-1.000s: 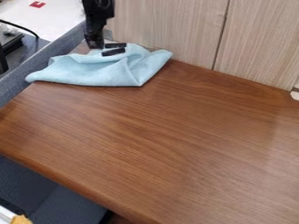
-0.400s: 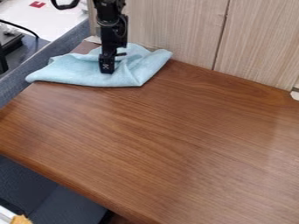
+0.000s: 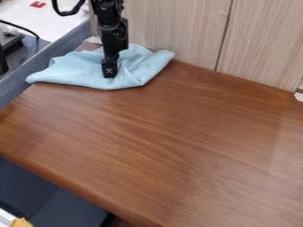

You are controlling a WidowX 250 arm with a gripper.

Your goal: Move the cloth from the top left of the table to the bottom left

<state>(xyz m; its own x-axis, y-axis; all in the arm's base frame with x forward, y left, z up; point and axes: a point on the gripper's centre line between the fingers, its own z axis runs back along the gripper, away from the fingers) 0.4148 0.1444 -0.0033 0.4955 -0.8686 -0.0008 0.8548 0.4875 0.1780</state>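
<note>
On the cloth point(image 3: 72, 72) — black jaws

A wood-grained brown table point(image 3: 160, 146) bears a rumpled light-blue cloth point(image 3: 74, 73) at its top left.

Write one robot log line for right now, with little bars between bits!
hand: down at cloth | cloth: rumpled, top left of table | move to bottom left: not done

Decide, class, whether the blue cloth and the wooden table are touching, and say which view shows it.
Touching. The camera view shows the cloth lying rumpled on the table, its front edge resting along the wood.
</note>
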